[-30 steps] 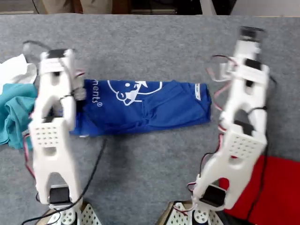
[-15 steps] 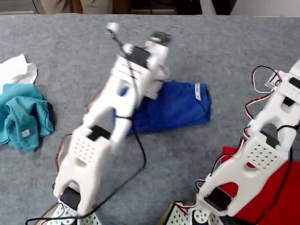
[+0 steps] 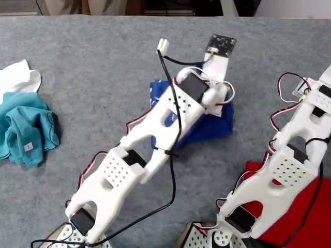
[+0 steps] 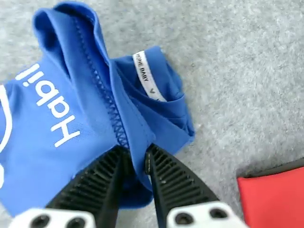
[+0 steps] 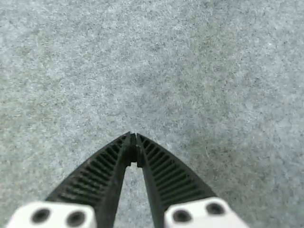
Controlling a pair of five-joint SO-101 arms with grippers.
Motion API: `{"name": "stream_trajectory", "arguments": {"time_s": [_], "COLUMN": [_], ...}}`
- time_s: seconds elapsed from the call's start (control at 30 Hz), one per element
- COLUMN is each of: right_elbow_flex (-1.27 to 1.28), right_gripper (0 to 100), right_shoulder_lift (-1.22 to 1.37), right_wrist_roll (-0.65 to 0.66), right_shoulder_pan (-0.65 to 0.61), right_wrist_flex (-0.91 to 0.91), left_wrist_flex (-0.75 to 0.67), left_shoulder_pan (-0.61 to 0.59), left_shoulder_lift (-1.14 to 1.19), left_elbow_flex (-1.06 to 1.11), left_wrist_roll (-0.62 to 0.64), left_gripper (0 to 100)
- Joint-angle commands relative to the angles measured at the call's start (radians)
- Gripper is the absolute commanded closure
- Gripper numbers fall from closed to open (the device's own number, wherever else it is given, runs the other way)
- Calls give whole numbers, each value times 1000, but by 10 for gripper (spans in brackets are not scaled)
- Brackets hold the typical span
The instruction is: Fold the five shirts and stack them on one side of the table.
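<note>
A blue shirt (image 3: 209, 124) with white print lies at the table's middle, half doubled over on itself. My left gripper (image 4: 134, 156) is shut on the blue shirt's (image 4: 57, 128) hemmed edge and holds it up over the shirt's other end, where a white neck label shows. In the high view the left arm (image 3: 170, 113) stretches diagonally across the shirt and hides much of it. My right gripper (image 5: 132, 145) is shut on nothing over bare grey felt. The right arm (image 3: 295, 155) stands at the table's right edge.
A crumpled teal shirt (image 3: 23, 129) and a white shirt (image 3: 18, 75) lie at the left edge. A red shirt (image 3: 295, 206) lies flat at the front right, partly under the right arm; its corner (image 4: 273, 197) shows near the blue shirt.
My left arm has swung from the table's left side to the right, dragging the blue shirt's left end over its right half. The right arm drew back to the right edge.
</note>
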Motion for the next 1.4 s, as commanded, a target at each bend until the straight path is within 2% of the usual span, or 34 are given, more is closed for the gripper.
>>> {"name": "stream_trajectory", "arguments": {"time_s": [0.0, 0.23, 0.33, 0.43, 0.5, 0.67, 0.83, 1.0, 1.07, 1.23, 1.37], "right_elbow_flex": [-58, -58, -56, -53, -59, -76, -186, -318, -357, -426, -535], "right_gripper": [993, 993, 993, 993, 993, 993, 993, 993, 993, 993, 993], "right_shoulder_lift": [-28, -28, -28, -28, -28, -38, -67, -71, -62, 7, 125], "right_wrist_roll": [-3, -2, 18, 46, 66, 129, 328, 512, 557, 606, 555], "right_shoulder_pan": [18, 10, 5, -16, -31, -84, -242, -481, -572, -739, -788], "right_wrist_flex": [-21, -21, -21, -18, 3, 54, 365, 655, 721, 764, 758], "left_wrist_flex": [-40, -52, -49, -28, -8, 92, 157, 226, 245, 250, 206], "left_shoulder_pan": [25, 34, 26, -17, -60, -196, -365, -559, -638, -749, -786], "left_shoulder_lift": [1, 12, 5, 2, 2, 10, 22, 51, 53, 54, 74], "left_elbow_flex": [-46, -46, -46, -49, -84, -267, -267, -224, -216, -141, -11], "left_wrist_roll": [14, 14, 23, 153, 241, 204, 183, 183, 141, -35, -166], "left_gripper": [981, 974, 873, 744, 718, 792, 984, 981, 981, 981, 981]}}
